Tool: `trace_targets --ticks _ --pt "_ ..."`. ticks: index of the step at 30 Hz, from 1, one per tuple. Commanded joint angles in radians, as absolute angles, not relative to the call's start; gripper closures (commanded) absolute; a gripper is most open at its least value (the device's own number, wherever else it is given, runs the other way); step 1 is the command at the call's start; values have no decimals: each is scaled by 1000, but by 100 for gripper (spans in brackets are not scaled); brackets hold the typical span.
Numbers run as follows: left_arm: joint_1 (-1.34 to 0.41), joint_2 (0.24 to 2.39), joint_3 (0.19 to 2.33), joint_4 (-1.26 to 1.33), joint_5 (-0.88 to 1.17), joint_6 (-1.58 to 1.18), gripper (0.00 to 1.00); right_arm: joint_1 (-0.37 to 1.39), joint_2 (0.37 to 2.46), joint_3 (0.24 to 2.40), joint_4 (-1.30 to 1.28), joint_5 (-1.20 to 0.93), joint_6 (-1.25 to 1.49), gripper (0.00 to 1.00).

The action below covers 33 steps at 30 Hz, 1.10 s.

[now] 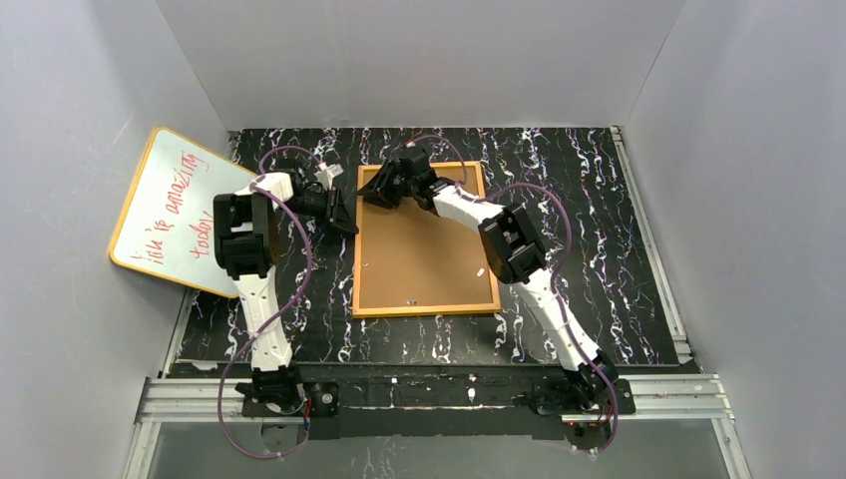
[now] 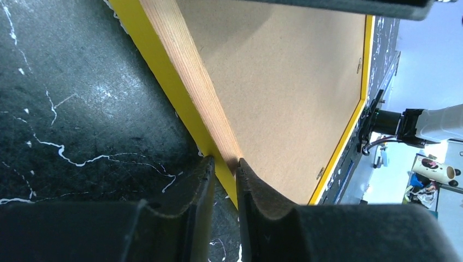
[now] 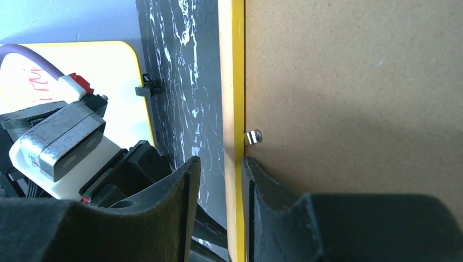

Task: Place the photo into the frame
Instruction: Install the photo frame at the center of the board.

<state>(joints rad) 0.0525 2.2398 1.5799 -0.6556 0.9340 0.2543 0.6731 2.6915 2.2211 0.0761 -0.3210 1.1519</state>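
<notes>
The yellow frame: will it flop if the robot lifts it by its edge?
Probably stiff: the frame has a rail like solid wood, so it should lift flat. It may swing or slip, since the left gripper pinches only its thin edge. The backing board looks thin; pushing there might bow it.

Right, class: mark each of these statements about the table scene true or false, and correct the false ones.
1. The frame lies flat with its brown backing board facing up. True.
2. The whiteboard leans on the right side. False: it leans on the left side.
3. The left gripper straddles the frame's yellow border. True.
4. The right gripper hovers at the frame's near edge. False: it is at the frame's far-left corner, astride the border.
</notes>
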Motion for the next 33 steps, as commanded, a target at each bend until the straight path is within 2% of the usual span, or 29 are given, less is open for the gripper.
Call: trace_targets --ticks 1,7,12,14,18,21,25,33 --pt "46 2230 1560 -737 802 336 78 657 2648 2197 66 -357 1098 54" --pt "74 2176 1611 -904 732 498 67 595 2239 1756 110 -327 981 31" --pt "62 2101 1478 -930 638 656 62 474 1922 1425 20 -186 887 10" --pt "54 2064 1419 -931 618 696 62 411 1836 1329 -21 -144 867 6" --pt "14 1989 1292 -902 558 746 62 296 1735 1164 -34 -64 865 5" --pt "-61 1918 1208 -870 523 780 62 218 1751 1083 39 -114 912 5" --pt "-127 1852 1113 -814 471 788 62 211 1824 1133 39 -178 920 6" --pt "-180 1850 1062 -747 432 761 65 244 1999 1276 68 -270 966 8"
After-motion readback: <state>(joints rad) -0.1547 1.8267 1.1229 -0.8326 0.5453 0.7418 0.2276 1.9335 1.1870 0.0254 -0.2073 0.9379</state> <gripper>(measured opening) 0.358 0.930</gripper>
